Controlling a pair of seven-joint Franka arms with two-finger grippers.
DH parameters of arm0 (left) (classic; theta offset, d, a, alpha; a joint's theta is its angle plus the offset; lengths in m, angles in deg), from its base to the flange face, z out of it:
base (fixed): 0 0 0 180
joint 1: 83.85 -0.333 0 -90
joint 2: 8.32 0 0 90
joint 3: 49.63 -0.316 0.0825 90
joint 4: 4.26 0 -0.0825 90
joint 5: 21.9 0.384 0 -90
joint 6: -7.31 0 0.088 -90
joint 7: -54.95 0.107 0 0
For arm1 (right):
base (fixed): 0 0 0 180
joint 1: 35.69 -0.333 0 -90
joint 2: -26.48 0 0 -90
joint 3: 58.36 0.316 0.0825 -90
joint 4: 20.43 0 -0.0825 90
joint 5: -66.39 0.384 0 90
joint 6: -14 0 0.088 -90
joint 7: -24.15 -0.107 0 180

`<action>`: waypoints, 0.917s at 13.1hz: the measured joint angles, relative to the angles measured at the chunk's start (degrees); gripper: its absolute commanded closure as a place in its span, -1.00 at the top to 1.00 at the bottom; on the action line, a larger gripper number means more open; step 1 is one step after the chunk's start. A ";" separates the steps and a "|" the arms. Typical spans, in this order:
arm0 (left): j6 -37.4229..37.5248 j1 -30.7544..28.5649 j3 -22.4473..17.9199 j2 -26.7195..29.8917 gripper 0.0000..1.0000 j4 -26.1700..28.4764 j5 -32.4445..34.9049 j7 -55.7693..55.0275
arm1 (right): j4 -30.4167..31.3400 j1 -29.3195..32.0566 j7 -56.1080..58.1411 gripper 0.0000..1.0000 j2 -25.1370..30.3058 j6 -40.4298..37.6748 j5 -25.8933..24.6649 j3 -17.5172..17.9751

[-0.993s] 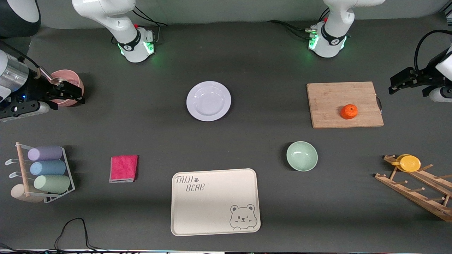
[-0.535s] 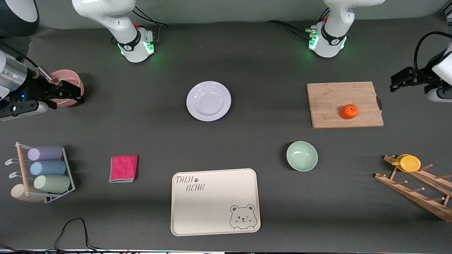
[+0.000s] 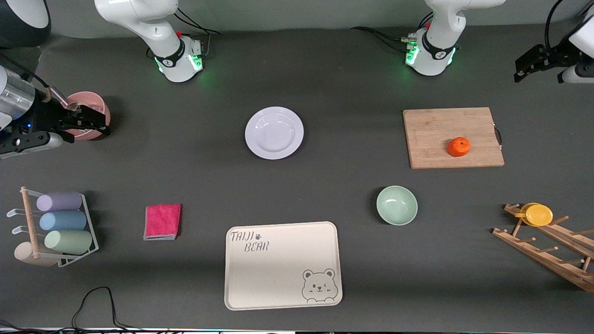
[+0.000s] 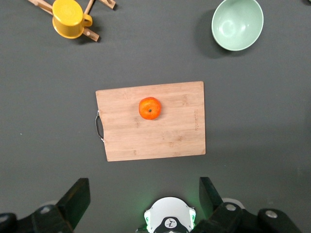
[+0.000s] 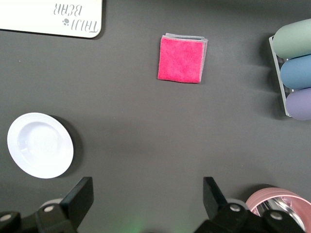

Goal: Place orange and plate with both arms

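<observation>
The orange (image 3: 458, 146) lies on a wooden cutting board (image 3: 452, 137) toward the left arm's end of the table. It also shows in the left wrist view (image 4: 150, 108) on the board (image 4: 150, 136). The pale plate (image 3: 274, 132) lies flat mid-table and shows in the right wrist view (image 5: 40, 144). My left gripper (image 3: 529, 62) is open and empty, high over the table's left-arm end, apart from the board; its jaws (image 4: 144, 193) stand wide. My right gripper (image 3: 88, 123) is open and empty (image 5: 148, 194), over the right arm's end beside a pink bowl.
The pink bowl (image 3: 90, 111) sits under the right gripper. A mint-green bowl (image 3: 397, 205), cream bear tray (image 3: 283, 264) and pink cloth (image 3: 162, 221) lie nearer the front camera. A rack of pastel cups (image 3: 60, 222) and a wooden rack (image 3: 547, 241) with a yellow cup (image 3: 537, 214) stand at the table's ends.
My left gripper has moved away from the cutting board's end, toward the robots' bases. My right gripper has hardly moved. The orange and the plate have not moved.
</observation>
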 measured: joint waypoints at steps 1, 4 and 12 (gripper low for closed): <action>-1.62 -0.10 -0.05 1.70 1.00 2.58 0.00 0.00 | 0.00 0.00 0.00 1.00 0.00 0.00 0.00 0.01; -8.37 -0.11 -0.11 2.26 1.00 8.66 0.01 0.00 | 0.00 -0.01 0.00 1.00 0.00 0.00 0.00 0.15; -47.60 -0.24 -0.23 -5.67 1.00 36.55 0.04 0.00 | 0.11 -0.50 0.00 1.00 -0.61 -0.19 -2.57 0.52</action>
